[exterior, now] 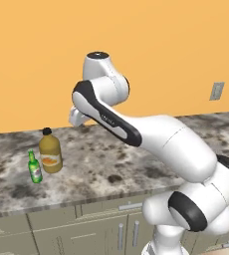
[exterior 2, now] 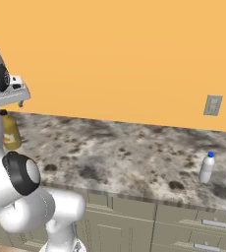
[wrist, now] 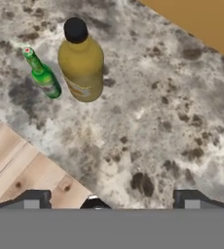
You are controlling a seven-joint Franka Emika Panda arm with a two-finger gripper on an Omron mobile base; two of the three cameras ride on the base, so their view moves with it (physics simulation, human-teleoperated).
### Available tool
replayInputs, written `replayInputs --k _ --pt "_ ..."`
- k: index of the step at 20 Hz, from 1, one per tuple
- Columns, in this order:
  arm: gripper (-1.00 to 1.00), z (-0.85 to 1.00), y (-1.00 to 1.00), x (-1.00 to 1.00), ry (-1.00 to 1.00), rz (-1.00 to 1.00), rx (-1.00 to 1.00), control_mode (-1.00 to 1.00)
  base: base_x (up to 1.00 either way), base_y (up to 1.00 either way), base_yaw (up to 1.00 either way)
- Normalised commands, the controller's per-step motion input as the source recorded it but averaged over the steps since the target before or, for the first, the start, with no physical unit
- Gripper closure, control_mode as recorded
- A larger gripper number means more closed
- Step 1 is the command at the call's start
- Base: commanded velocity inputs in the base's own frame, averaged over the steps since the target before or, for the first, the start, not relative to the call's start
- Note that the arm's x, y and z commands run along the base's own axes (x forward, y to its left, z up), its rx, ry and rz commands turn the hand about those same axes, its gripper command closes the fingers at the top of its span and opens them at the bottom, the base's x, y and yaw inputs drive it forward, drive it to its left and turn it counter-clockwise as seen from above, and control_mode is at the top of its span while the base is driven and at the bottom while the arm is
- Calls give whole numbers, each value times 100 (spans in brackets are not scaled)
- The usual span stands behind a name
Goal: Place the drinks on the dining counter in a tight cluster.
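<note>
The small white blue-capped bottle (exterior 2: 207, 168) stands alone at the right of the dining counter (exterior 2: 125, 152), well apart from the amber juice jug (exterior: 50, 151) and slim green glass bottle (exterior: 35, 167) paired at the left. It is probably light, smooth and tippy, best gripped mid-body. The gripper (wrist: 111, 199) hovers spread, empty.

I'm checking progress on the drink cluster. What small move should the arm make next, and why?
Probably lower toward the juice jug to grip it. The gripper is open and empty above the counter, the juice jug and green bottle stand close by, and the white bottle stands alone far to the right.
</note>
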Motion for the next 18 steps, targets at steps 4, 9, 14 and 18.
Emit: replayInputs --k 4,9,14,18 --pt "-100 -20 60 4 -5 -3 0 -100 0 0 0" --pt "-100 -20 52 5 -6 -2 2 -100 0 0 0" --pt "-100 -16 41 11 -5 -1 7 -100 0 0 0" --pt "-100 -9 29 12 -7 0 7 -100 0 0 0"
